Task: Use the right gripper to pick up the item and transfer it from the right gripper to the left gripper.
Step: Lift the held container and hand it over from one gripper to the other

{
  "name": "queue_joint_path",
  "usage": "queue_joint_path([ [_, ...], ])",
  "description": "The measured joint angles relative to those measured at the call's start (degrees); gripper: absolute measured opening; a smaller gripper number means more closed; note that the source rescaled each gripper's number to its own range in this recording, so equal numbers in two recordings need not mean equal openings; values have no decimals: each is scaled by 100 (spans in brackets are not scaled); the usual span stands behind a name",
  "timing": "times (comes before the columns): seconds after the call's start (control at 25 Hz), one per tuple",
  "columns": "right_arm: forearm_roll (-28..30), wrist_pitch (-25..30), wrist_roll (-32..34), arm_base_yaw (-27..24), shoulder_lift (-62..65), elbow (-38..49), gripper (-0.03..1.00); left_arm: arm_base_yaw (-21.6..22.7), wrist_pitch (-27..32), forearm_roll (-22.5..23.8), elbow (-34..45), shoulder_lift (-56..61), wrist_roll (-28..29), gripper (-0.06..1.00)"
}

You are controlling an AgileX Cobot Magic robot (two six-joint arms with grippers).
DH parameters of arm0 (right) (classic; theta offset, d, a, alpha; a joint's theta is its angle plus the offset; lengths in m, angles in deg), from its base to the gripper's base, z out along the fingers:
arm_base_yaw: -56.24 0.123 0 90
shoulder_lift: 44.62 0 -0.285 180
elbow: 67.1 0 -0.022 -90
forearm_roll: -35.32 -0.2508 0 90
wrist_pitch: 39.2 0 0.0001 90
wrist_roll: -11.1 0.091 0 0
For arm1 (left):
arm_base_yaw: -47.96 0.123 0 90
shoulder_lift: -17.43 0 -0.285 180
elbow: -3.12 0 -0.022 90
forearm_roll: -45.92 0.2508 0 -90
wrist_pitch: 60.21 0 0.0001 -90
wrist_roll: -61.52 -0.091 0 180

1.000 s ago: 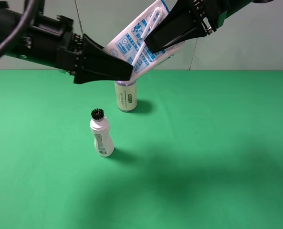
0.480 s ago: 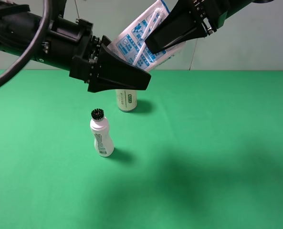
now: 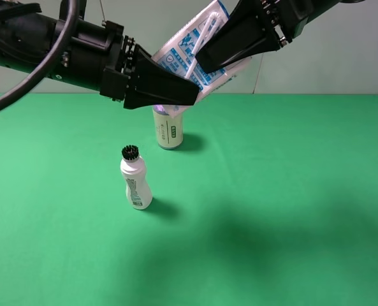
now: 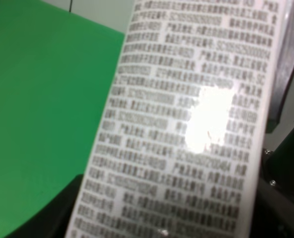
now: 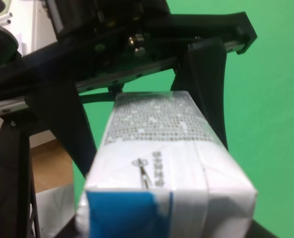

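The right gripper [image 3: 208, 58] clamps its fingers tight on the upper part of the milk carton [image 3: 176, 56], which hangs tilted in the air above the cream cylinder [image 3: 169, 131]. The left gripper [image 3: 190, 99] has its fingers straddling the carton's lower end; whether they press it, I cannot tell. White paperboard, blue print, straw attached: likely light and crushable, best taken across its flat sides.

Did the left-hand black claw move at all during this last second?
Yes. The left gripper has pushed to the right: its tip, earlier above the cream cylinder, now reaches past the cylinder's right edge, alongside the milk carton.
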Motion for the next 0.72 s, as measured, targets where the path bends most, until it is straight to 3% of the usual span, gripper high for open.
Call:
queue_joint_path([
  [0.6,14,5,9,0,27,0,2,0,17,-13,0,0,-6,25],
  [0.64,14,5,107,0,27,0,7,0,23,-13,0,0,-6,25],
  [0.68,-25,-45,315,0,27,0,26,0,15,6,0,0,-11,20],
  [0.72,-73,-169,486,0,27,-13,54,0,15,39,0,-5,-27,8],
])
